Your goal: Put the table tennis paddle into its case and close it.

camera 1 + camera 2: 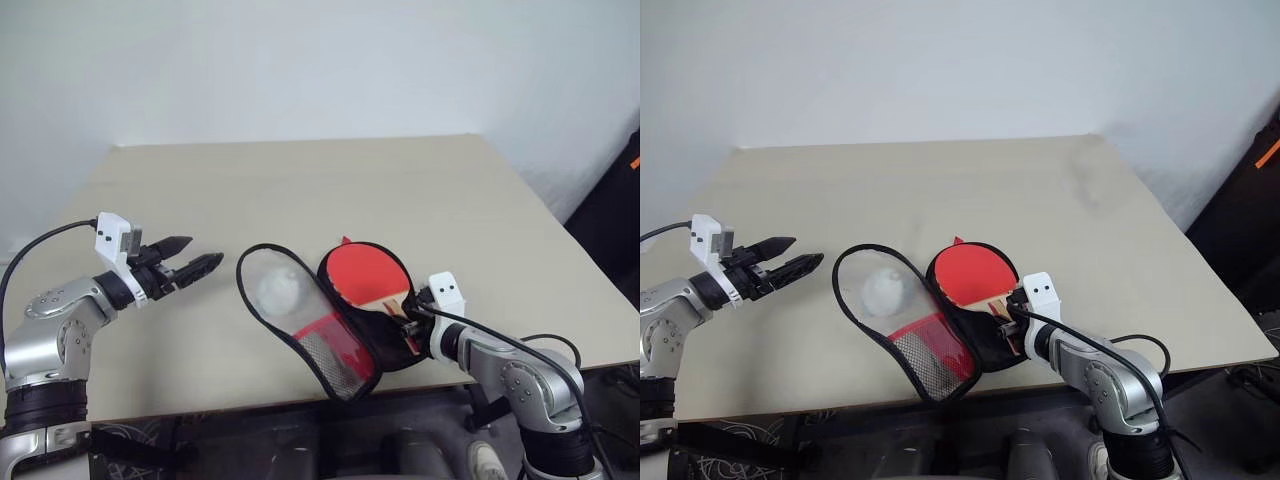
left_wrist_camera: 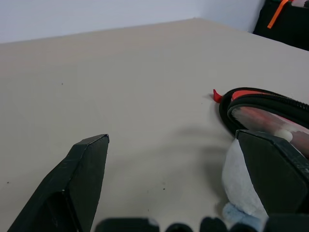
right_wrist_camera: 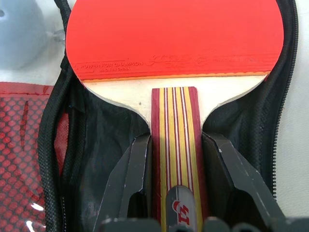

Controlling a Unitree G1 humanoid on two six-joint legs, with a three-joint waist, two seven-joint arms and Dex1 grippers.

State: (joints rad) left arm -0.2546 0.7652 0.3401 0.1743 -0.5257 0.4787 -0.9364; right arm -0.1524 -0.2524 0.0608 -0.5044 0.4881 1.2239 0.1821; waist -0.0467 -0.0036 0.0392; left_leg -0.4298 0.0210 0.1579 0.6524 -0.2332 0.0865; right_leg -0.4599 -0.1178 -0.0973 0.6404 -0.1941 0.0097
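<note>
Insertion step: right claw [image 3: 176, 193] clamped on striped wooden handle of round red rubber-faced paddle [image 3: 174, 38], blade lying in open black zip case [image 1: 330, 330]. Left claw [image 1: 185, 260] wide, empty. Next: release handle, fold lid over, zip.

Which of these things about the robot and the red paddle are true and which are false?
1. The case lies open on the table. True.
2. The right gripper holds the table tennis paddle by its handle. True.
3. The left gripper is pinching the case. False: it is open and apart from the case.
4. The paddle's face is blue. False: it is red.
5. The paddle lies in the open case. True.
</note>
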